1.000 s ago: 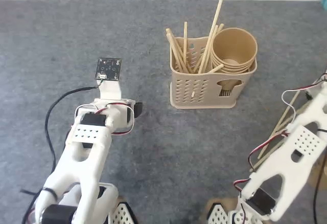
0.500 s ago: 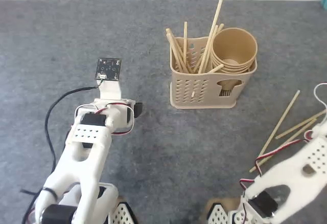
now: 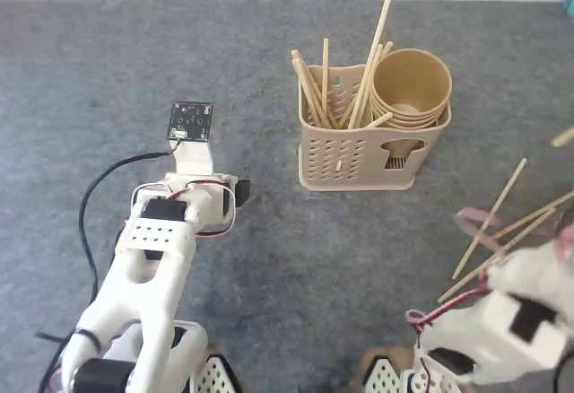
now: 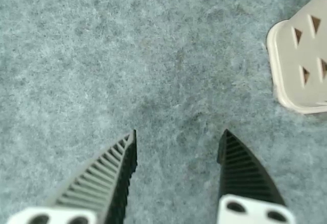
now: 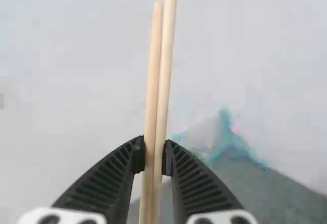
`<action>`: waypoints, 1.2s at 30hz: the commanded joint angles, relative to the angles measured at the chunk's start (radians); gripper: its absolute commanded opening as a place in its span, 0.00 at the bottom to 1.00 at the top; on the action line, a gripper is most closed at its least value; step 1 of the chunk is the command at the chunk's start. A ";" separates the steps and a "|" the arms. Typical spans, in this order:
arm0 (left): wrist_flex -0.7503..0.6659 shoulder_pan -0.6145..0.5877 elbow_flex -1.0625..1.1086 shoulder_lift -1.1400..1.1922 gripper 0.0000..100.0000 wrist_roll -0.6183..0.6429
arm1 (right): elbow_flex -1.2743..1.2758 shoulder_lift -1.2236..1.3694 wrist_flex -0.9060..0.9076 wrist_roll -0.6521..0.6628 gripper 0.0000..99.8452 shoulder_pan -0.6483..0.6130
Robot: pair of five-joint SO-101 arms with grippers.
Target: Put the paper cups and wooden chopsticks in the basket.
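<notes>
Two wooden chopsticks are pinched in the right claw, raised presumably for carrying to the basket, upper centre, already stocked with paper cups. The left claw is spread over the tabletop.

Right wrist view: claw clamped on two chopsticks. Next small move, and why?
Probably swing the right claw over toward the basket. It is shut on a chopstick pair that points at the pale wall, while the high view shows the basket off to that arm's left, so the pair is not yet above it.
</notes>
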 commanded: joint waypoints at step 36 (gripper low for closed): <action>-0.025 -0.008 -0.056 -0.012 0.25 0.008 | -0.020 0.507 -0.297 0.186 0.01 -0.750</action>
